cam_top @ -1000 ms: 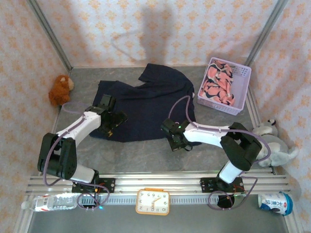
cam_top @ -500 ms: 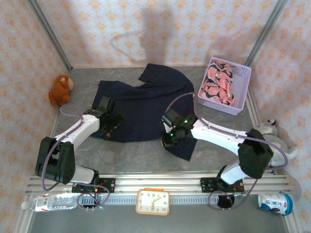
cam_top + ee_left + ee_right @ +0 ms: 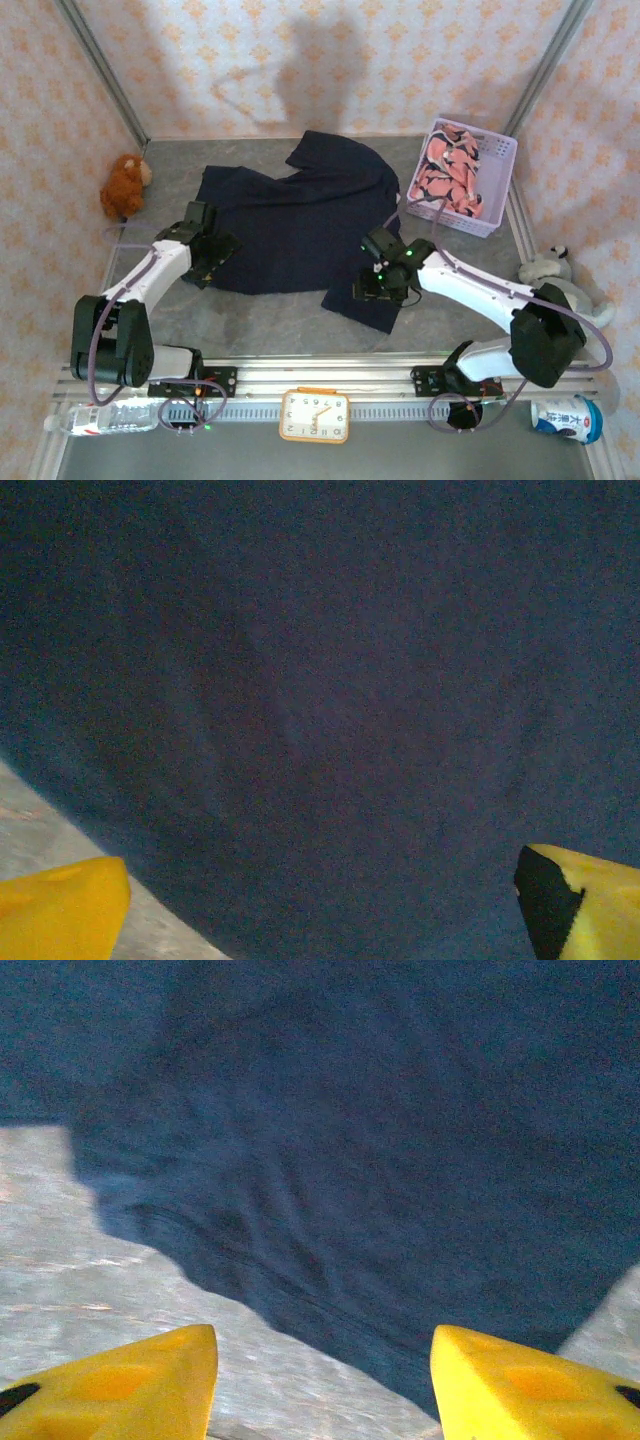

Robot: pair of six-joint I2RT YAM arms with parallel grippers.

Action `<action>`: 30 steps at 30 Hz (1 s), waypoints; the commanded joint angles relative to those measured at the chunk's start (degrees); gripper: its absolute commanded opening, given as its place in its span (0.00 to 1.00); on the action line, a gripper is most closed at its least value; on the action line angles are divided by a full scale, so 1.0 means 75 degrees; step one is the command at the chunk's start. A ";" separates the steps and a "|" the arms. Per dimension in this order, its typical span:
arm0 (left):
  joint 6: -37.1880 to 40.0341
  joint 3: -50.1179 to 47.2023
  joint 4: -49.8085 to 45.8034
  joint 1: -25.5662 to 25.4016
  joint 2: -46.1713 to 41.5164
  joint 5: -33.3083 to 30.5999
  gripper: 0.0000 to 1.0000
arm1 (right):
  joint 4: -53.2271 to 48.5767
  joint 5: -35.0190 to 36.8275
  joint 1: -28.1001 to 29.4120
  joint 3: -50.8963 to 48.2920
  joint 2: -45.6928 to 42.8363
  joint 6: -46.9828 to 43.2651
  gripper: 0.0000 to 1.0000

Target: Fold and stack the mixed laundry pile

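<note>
Overhead view; wrist cameras close over garment [image 3: 300, 215]

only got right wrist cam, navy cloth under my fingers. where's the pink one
Observer: The pink garment is in the lavender basket, at the far right of the table.
Operator: what's the left arm doing
Observer: The left gripper hangs open over the navy garment's near left edge.
Operator: navy one folded yet
Observer: No, it lies spread out, one corner reaching toward the near edge beside the right gripper.
</note>
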 commanded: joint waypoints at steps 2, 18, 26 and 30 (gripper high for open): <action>0.0668 -0.0033 -0.0403 0.0636 0.0043 -0.0278 1.00 | -0.0273 0.0518 0.0083 -0.0666 -0.0054 0.0194 0.58; 0.0812 -0.0471 -0.0290 0.2036 0.0712 -0.1227 0.98 | -0.0056 0.1637 0.0215 -0.1281 0.0819 0.0528 0.10; 0.0650 -0.0419 0.0318 0.2031 0.1517 -0.1219 0.68 | -0.0013 0.1591 0.0212 -0.1020 0.1029 0.0306 0.00; 0.0737 -0.0335 0.0391 0.2033 0.1790 -0.1274 0.41 | -0.0111 0.1718 0.0212 -0.0954 0.1074 0.0245 0.00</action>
